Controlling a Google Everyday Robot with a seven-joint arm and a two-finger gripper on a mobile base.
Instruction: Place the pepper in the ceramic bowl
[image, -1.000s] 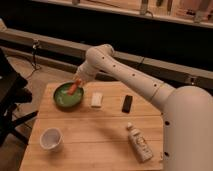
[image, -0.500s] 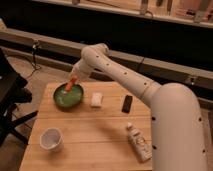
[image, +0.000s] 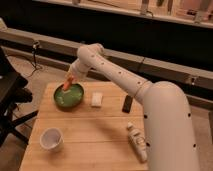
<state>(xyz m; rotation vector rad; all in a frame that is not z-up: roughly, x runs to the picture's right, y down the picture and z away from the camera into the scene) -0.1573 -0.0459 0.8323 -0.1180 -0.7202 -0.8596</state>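
The green ceramic bowl (image: 69, 96) sits at the back left of the wooden table (image: 90, 140). My gripper (image: 69, 80) hangs just above the bowl's far rim at the end of the white arm. It is opening around the small orange-red pepper (image: 67, 84), which points down toward the bowl, its tip just over the inside of the bowl.
A white cup (image: 50, 139) stands at the front left. A white block (image: 96, 99) lies right of the bowl. A dark bar (image: 128, 103) lies farther right. A white bottle (image: 136, 141) lies on its side at the front right. A black chair (image: 10, 95) stands left of the table.
My arm has swung left; the gripper with the pepper moved a little sideways over the bowl, at about the same height.
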